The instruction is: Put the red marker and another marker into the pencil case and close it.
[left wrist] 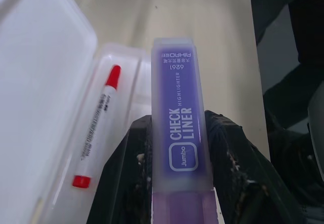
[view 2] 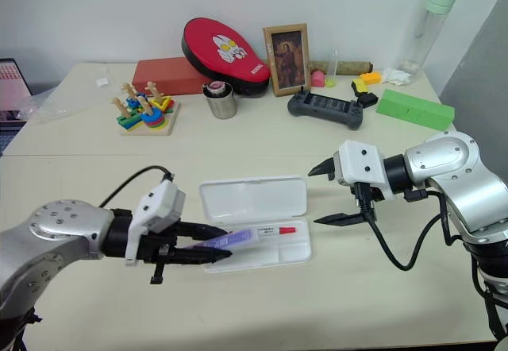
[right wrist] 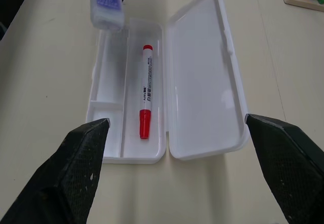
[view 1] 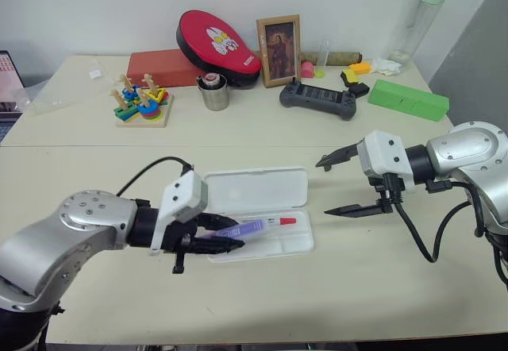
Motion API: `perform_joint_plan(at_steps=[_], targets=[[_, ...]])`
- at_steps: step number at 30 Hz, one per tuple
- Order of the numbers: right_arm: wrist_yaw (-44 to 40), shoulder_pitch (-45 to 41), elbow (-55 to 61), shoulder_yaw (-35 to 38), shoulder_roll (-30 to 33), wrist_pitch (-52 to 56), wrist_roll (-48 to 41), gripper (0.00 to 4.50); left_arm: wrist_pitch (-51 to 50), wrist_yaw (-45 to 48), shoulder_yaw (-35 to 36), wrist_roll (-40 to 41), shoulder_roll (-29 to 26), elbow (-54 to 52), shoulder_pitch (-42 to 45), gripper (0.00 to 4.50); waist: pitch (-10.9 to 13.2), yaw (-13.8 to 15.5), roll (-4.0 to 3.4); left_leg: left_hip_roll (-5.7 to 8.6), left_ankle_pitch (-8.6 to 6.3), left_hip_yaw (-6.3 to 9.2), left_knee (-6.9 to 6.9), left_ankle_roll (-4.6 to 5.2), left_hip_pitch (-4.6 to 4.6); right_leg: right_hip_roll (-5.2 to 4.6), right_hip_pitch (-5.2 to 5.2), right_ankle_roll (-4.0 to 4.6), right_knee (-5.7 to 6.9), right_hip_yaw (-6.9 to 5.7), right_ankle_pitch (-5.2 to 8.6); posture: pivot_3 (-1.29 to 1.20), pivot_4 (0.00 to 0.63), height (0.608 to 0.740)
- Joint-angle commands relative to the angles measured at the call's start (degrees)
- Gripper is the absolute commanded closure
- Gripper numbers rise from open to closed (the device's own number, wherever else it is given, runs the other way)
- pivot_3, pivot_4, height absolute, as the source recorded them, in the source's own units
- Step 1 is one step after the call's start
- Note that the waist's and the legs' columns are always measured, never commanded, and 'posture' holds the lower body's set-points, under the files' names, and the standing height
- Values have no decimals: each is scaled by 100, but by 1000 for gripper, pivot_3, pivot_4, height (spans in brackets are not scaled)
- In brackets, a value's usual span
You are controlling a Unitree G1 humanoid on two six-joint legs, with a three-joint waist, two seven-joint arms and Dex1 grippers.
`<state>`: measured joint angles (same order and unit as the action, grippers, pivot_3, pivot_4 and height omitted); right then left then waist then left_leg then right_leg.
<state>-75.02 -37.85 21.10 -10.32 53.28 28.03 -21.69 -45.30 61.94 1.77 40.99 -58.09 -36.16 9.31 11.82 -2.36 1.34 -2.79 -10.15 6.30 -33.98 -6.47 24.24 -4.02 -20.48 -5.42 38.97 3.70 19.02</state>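
Lilac highlighter (view 1: 242,229) is clamped in my left end effector (view 1: 213,235) over the white pencil case (view 1: 274,183) at lower centre, red marker (right wrist: 146,97) already inside, so I'd lower it flat into the free compartment while the right end effector (view 1: 343,184) hangs spread wide.

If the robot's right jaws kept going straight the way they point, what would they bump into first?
Probably the pencil case. The right gripper, jaws wide open, points down toward the open case, which has the red marker inside. It looks like it would meet the near end of the case first, though depth is hard to judge.
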Motion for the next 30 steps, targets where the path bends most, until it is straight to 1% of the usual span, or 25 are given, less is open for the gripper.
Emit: perform_joint_plan(at_steps=[1,8,16,22,30], targets=[[-68,-80,216,170,42,-71,-110,0,488,125,-284,-402,9,1,-145,3322,0,2,0,0,0,0,0,0,0,0,0,0,0,0,0,0,150,740],[-141,89,392,179,91,-48,-154,0,1124,228,-801,-1098,108,398,-216,3322,0,9,0,0,0,-1,0,0,0,0,0,0,-1,0,0,0,150,740],[-70,66,413,189,70,12,-149,0,2038,139,-1356,-2042,501,956,-41,3322,0,21,0,0,0,-1,-1,0,1,0,0,0,0,0,0,0,150,740],[20,29,451,200,14,101,-196,0,2474,81,-1489,-2423,762,1141,85,3322,0,25,0,0,0,-1,-1,0,1,0,0,0,0,0,0,0,150,740],[75,8,435,181,7,96,-222,0,2722,160,-1505,-2596,913,1228,124,3322,0,27,0,0,0,-1,-1,0,1,0,1,0,0,0,0,0,150,740]])
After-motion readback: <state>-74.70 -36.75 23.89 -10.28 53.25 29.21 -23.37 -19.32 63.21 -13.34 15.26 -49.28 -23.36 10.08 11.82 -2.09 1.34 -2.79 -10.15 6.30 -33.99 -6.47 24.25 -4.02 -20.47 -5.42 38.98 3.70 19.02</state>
